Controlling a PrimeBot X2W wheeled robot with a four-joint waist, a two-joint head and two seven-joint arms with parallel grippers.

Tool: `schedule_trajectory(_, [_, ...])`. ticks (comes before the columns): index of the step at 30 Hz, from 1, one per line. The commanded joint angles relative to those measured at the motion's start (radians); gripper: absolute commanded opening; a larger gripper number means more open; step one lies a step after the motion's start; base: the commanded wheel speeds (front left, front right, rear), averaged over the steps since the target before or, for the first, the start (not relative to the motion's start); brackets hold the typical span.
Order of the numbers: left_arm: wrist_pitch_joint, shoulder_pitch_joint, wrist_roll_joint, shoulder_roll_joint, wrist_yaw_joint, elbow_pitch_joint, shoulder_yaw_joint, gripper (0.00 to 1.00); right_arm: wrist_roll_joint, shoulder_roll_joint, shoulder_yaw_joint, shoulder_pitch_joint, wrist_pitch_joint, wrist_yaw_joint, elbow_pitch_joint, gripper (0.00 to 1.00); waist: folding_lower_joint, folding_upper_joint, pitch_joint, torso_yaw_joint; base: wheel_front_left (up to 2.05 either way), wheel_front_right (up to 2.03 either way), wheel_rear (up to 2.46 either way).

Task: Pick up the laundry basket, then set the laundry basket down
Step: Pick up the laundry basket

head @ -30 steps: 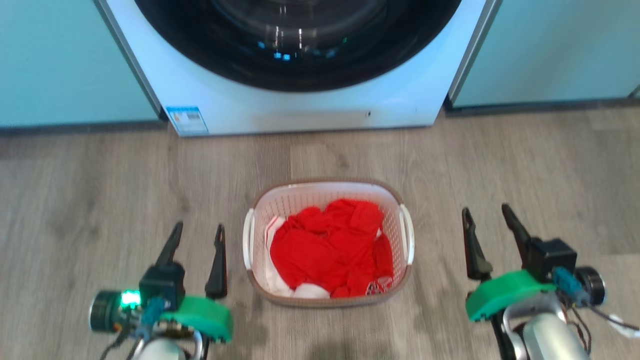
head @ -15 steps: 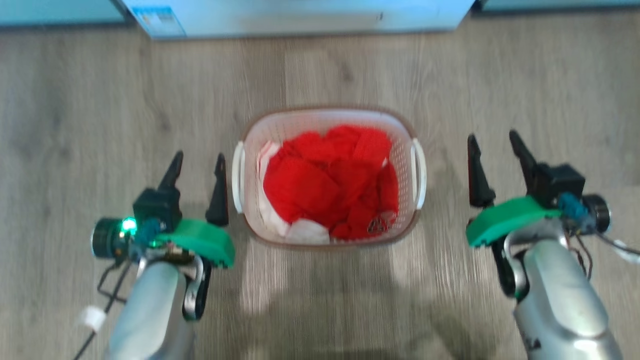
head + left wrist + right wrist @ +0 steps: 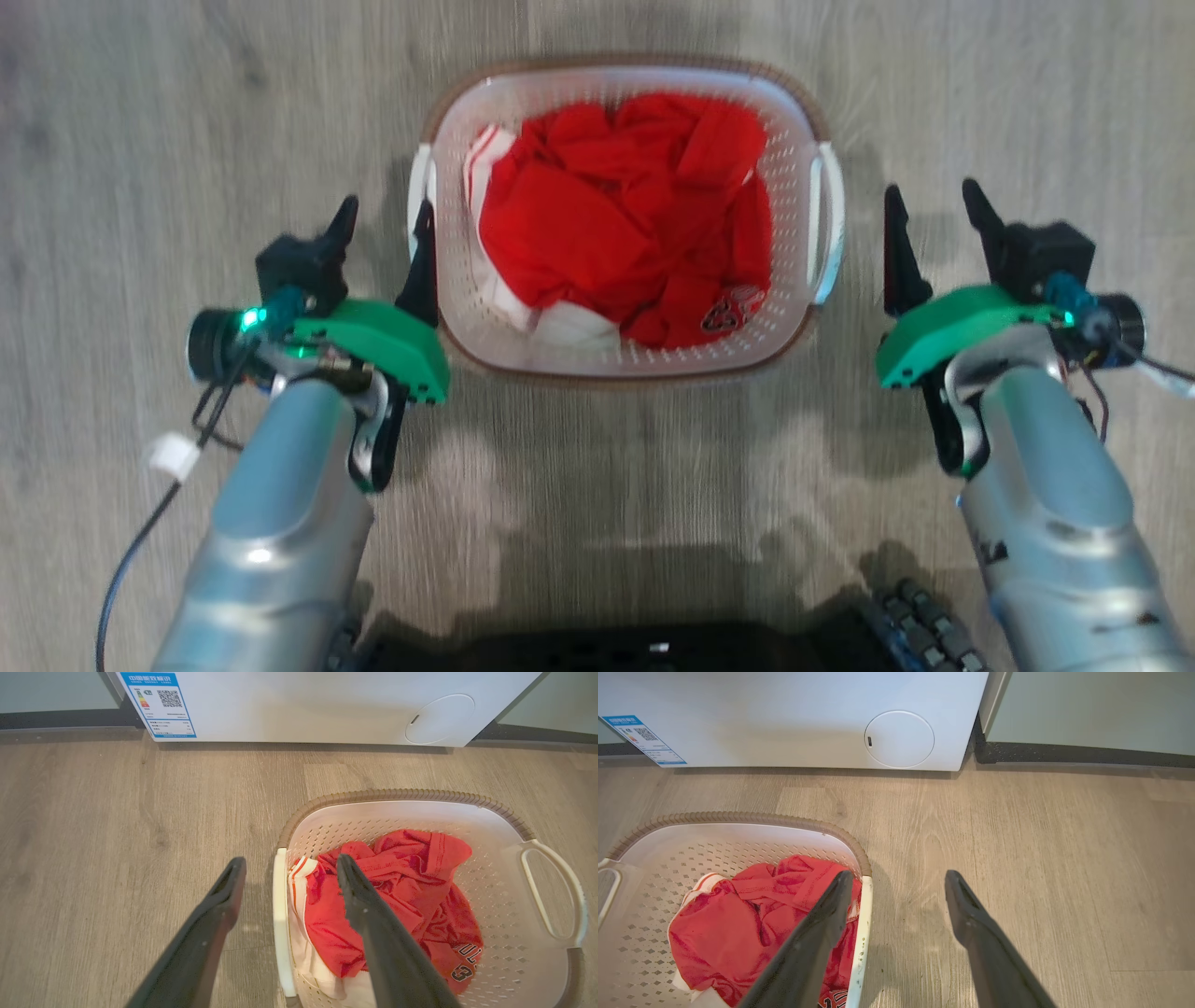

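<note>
Laundry basket (image 3: 794,224) sits on floor (image 3: 140,140), top middle of head view, red clothes (image 3: 616,215) inside. Left gripper (image 3: 387,210), fingers apart, one each side of left handle (image 3: 416,182), ready to pinch. Right gripper (image 3: 932,191), fingers apart, just beside right handle (image 3: 831,224). Both sides covered, likely for even lift.

Reaches forward with the left forearm (image 3: 280,523) and the right forearm (image 3: 1055,523), well apart and roughly parallel. Carries the left pincer (image 3: 388,202) with fingers spread, tips pointing ahead. Holds the right pincer (image 3: 932,187) spread likewise, empty.
</note>
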Motion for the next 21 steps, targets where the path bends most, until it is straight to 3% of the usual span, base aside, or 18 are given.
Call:
schedule_trajectory(1, [-0.009,-0.009,-0.006,0.015,-0.005,-0.005,0.016,1.00,-0.001,-0.004,0.016,-0.001,-0.009,0.001,-0.011,1.00,-0.0002,0.0000,0.056,0.011,0.00,0.00,0.00])
schedule_trajectory(11, [-0.009,-0.140,-0.045,0.015,-0.014,0.165,-0.048,1.00,0.021,-0.004,0.025,-0.105,-0.009,0.001,0.102,1.00,-0.0002,0.0000,0.184,0.038,0.00,0.00,0.00])
schedule_trajectory(21, [-0.009,-0.220,-0.062,0.015,-0.017,0.244,-0.118,1.00,0.034,-0.004,0.070,-0.155,-0.009,0.001,0.164,1.00,-0.0002,0.0000,0.249,0.051,0.00,0.00,0.00])
